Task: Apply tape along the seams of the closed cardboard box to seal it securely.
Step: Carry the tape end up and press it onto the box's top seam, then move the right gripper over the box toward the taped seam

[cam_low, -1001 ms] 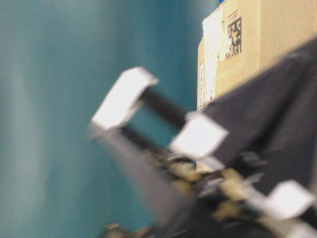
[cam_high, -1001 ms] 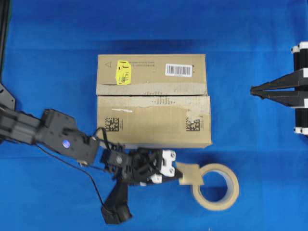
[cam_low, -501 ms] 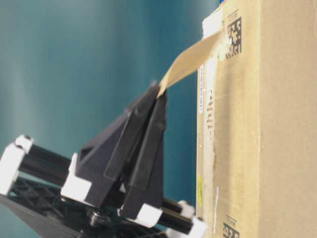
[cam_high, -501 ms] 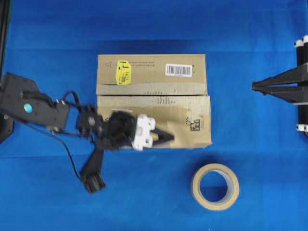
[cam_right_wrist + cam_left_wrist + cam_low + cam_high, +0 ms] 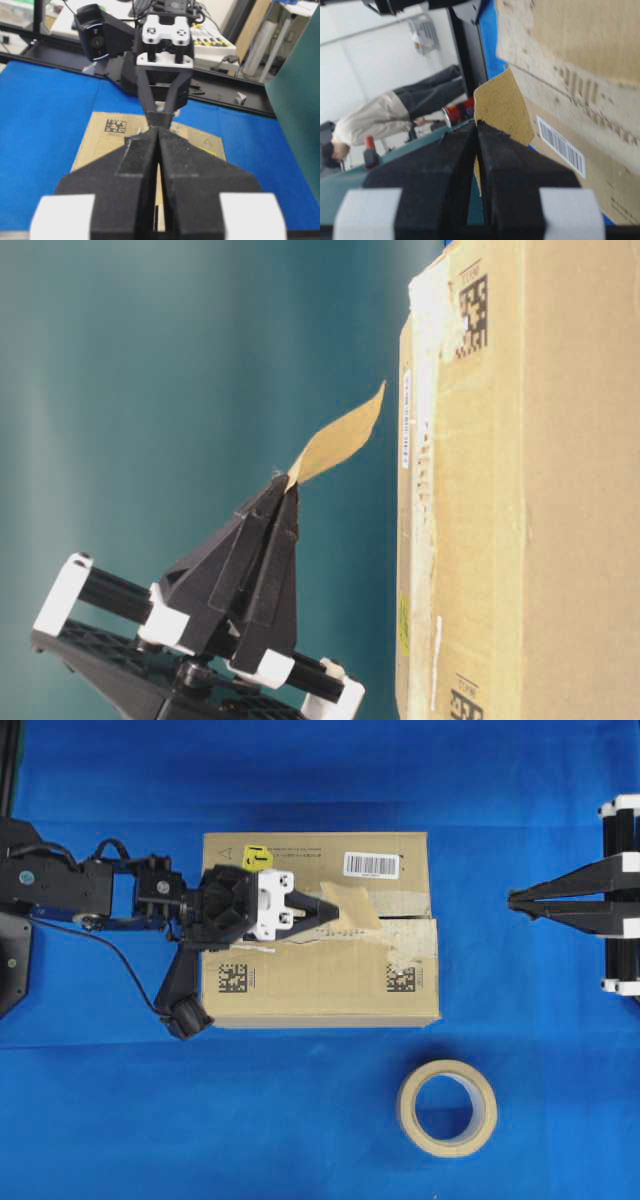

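My left end effector (image 5: 322, 909) is clamped tight on one end of the tape (image 5: 355, 907), which sticks out beyond the fingertips toward the right edge of the tabletop (image 5: 300, 1120). In the overhead view the piece lies over the seam (image 5: 405, 919) near the middle of the box (image 5: 320, 985), its long axis running roughly along that dark line. From the table-level view the tape hangs clear of the box top, free end nearest the cardboard but not touching. So I judge the next move turns on closing that gap straight toward the flaps. My right end effector (image 5: 512, 900) is closed on nothing, well off the box's right end and pointing at it; the left is plainly nearer.
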